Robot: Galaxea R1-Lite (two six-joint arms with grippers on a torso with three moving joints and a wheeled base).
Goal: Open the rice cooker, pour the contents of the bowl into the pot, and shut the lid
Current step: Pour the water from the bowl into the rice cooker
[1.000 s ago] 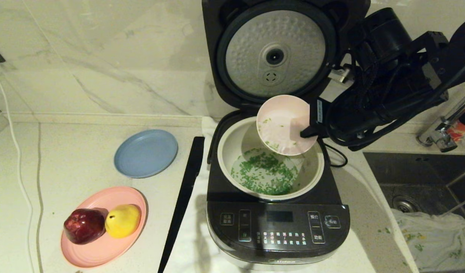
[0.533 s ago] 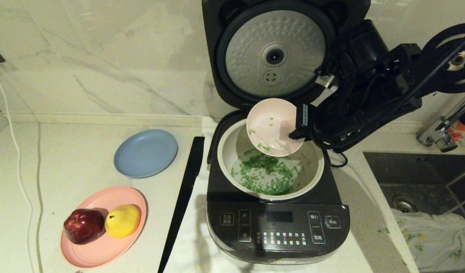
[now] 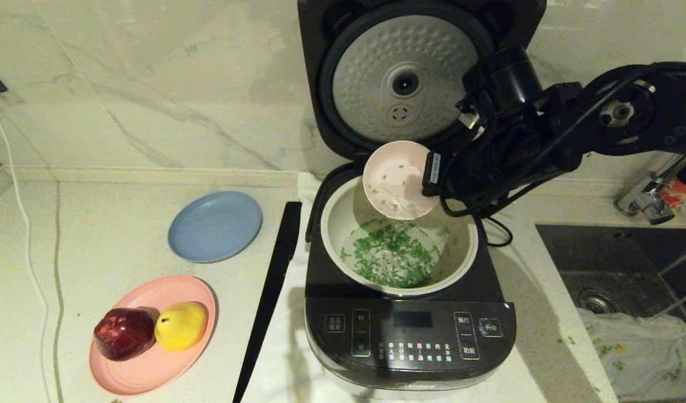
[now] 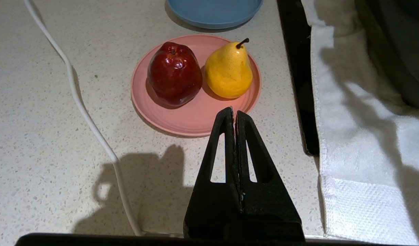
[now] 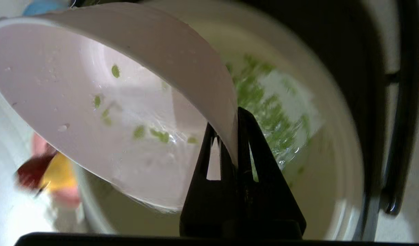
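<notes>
Currently the bowl (image 3: 399, 179) is held tipped steeply over the back half of the pot (image 3: 459, 263), mouth facing the robot's left and down. Only a few green bits and droplets are seen stuck inside it; most of the contents (image 3: 392, 258) are seen lying with water at the pot's bottom. The bowl's rim is pinched by the right gripper (image 5: 234, 150), fingers clamped on either side of the wall. The lid (image 3: 405, 78) is seen raised upright behind the pot, dimpled silver underside exposed. The rice cooker (image 3: 410, 330) is set on a white cloth (image 4: 363, 143). The left gripper (image 4: 234, 116) is parked over the counter near the pink plate (image 4: 196, 118) with its apple (image 4: 174, 73) and pear (image 4: 229, 70), fingers pressed together on nothing. The blue plate (image 3: 215, 226) is seen beyond.
</notes>
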